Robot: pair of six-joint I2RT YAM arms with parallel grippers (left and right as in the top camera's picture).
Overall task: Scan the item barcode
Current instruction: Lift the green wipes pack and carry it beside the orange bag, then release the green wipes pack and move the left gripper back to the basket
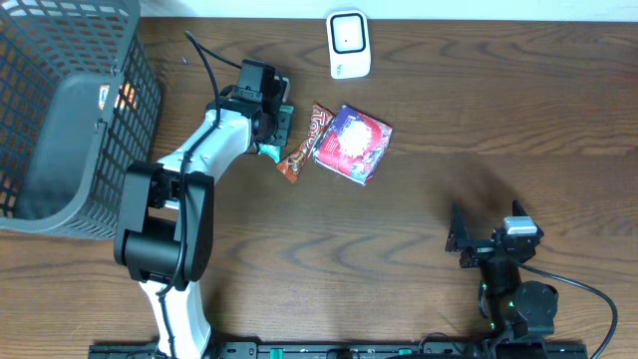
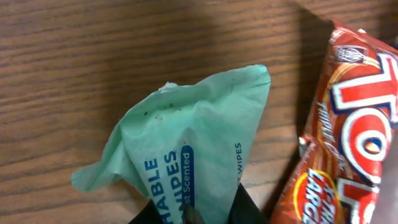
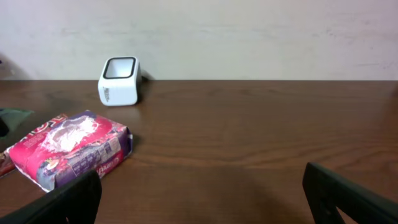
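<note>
While the left hand [image 2: 196, 214] is clamped on one end of the green wipes packet [image 2: 186, 143], the packet sits left of centre on the wooden surface [image 1: 478, 120], just beside a red snack bag [image 2: 348, 137]. A pink box [image 1: 352, 143] lies against the bag's other side. The white scanner [image 1: 349, 43] stands at the far edge, apart from the packet. The right hand [image 3: 205, 199] rests near the front edge, fingers wide apart and empty.

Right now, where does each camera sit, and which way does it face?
Overhead: above the table, facing straight down; shows left gripper and right gripper.
Left wrist: behind the left gripper, facing down; its fingers pinch the wipes packet.
Right wrist: low, facing the far wall; open fingers at both bottom corners.
Shared: overhead and right wrist both show the scanner and pink package.
</note>
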